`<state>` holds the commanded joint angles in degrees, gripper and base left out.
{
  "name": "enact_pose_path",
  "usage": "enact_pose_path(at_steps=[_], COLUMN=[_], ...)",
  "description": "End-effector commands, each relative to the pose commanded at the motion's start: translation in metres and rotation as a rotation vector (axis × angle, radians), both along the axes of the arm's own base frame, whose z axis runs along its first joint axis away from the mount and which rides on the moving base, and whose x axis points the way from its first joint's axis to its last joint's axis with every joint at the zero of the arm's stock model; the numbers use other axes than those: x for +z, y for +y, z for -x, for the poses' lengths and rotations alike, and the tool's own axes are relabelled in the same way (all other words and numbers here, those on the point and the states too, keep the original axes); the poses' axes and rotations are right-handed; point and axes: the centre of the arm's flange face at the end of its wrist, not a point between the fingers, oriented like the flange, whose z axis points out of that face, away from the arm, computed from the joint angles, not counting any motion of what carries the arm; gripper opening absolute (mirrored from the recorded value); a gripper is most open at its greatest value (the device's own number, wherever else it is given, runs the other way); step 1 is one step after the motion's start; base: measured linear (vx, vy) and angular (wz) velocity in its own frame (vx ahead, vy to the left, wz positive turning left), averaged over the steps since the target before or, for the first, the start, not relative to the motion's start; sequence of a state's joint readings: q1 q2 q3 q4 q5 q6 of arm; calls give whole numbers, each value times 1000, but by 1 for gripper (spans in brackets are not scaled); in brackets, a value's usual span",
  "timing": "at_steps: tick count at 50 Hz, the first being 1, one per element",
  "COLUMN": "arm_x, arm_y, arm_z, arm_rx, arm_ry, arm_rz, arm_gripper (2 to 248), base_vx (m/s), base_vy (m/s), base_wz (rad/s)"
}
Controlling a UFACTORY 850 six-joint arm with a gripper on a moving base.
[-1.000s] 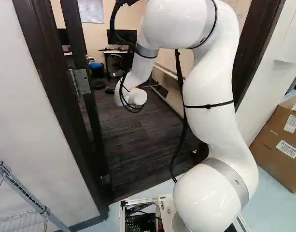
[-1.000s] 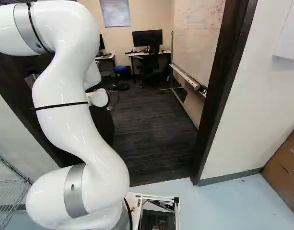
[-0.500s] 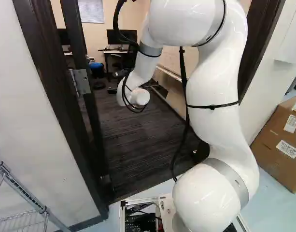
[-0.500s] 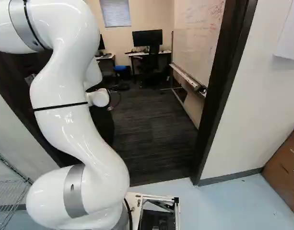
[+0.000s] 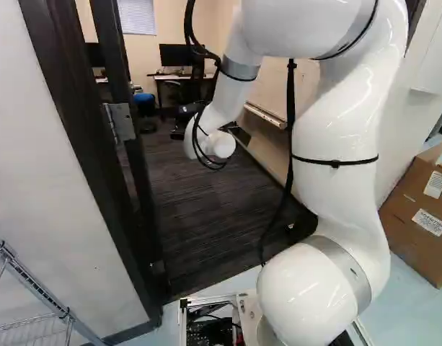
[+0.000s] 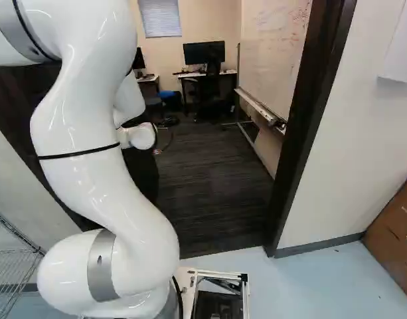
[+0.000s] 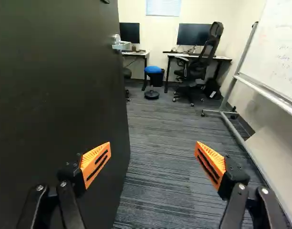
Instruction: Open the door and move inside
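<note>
In the left base view, our arm [image 5: 336, 130] reaches through the doorway. The door [image 5: 111, 50] stands open beyond the left jamb [image 5: 65, 94], a metal hinge [image 5: 120, 121] between them. We see dark, finely streaked carpet [image 5: 199, 216] inside; on our side, a cardboard box [image 5: 415, 216] sits at the right, and wire shelving [image 5: 33, 288] at the lower left.

In the right base view, that carpet meets our smooth, pale blue floor [image 6: 323, 279] at the threshold. A whiteboard [image 6: 273, 46] (scribbled on, as whiteboards are) lines the room's right side, and a small window with blinds [image 6: 160, 18] shows in the cream far wall.

In the wrist view, our gripper [image 7: 153, 145] has its two fingers spread wide with nothing between the pads. The door's flat black face stands beside one finger, its lever handle [image 7: 121, 46] farther ahead. Beyond the carpet we make out two monitors [image 7: 194, 34], a blue-topped stool [image 7: 153, 69] and a black office chair [image 7: 198, 67].
</note>
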<state>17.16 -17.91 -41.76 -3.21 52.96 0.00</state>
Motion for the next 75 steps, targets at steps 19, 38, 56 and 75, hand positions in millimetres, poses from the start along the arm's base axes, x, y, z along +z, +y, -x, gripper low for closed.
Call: enact_pose_path(at_steps=[19, 38, 56, 75], arm_x=[7, 7, 0, -9], arm_y=[-46, -94, -124, -143], arm_z=[43, 101, 150, 189], arm_rx=[-78, -172, -247, -304], arm_ry=[23, 51, 73, 90], arm_rz=[2, 2, 0, -2], arm_gripper=[247, 247, 247, 247], base_vx=[0, 0, 0, 0], base_vy=[0, 0, 0, 0], base_wz=[0, 0, 0, 0])
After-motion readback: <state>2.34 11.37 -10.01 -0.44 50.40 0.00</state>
